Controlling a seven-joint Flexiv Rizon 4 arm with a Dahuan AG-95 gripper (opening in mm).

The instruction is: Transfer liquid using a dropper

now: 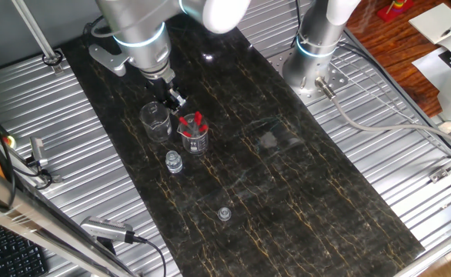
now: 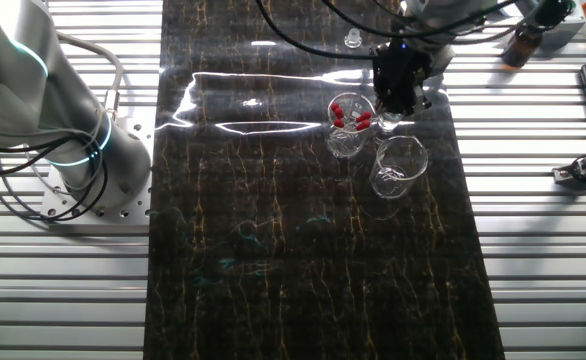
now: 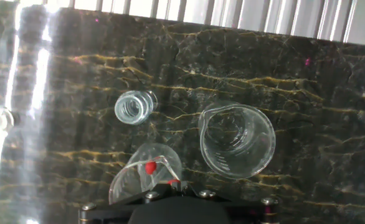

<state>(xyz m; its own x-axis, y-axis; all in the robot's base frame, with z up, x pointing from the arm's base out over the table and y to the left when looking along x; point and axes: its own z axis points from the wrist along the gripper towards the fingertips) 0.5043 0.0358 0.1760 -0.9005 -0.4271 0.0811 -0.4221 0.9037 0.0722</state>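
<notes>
dark marble table (image 1: 302, 192) | two beakers (image 1: 155, 121) (one holds droppers (image 1: 193, 121)) | vial (image 1: 174, 162) | cap (image 1: 224, 213)

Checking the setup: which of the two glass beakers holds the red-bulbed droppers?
The beaker right below the gripper holds the red-bulbed droppers; the other beaker beside it holds none.

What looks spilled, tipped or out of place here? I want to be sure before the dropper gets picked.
Nothing stands out. The beaker with the red-bulbed droppers and the empty beaker both stand upright, as does the small vial. A small clear cap lies apart on the dark mat; no puddle shows.
</notes>
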